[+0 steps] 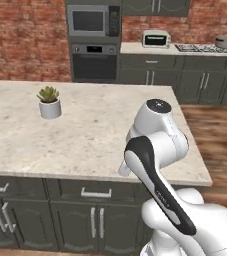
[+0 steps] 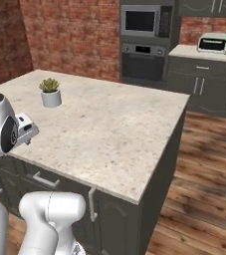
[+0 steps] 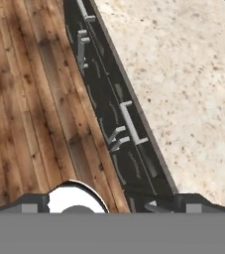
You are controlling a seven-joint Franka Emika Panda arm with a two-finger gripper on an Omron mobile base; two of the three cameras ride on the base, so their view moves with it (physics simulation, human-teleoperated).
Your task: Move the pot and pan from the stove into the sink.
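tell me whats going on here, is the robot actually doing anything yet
Not much yet. The white arm is parked at a kitchen island that holds a small potted plant, with its gripper open and empty, looking down the island's cabinet fronts. The stove with the pot on it sits on the far counter, next to a toaster oven, so nothing has been moved.

No text, label, brand, number or sign can be read in any of the three views. The microwave and wall oven at the upper middle of the left base view have dark control panels, but whatever marks they carry are too small and blurred to make out.
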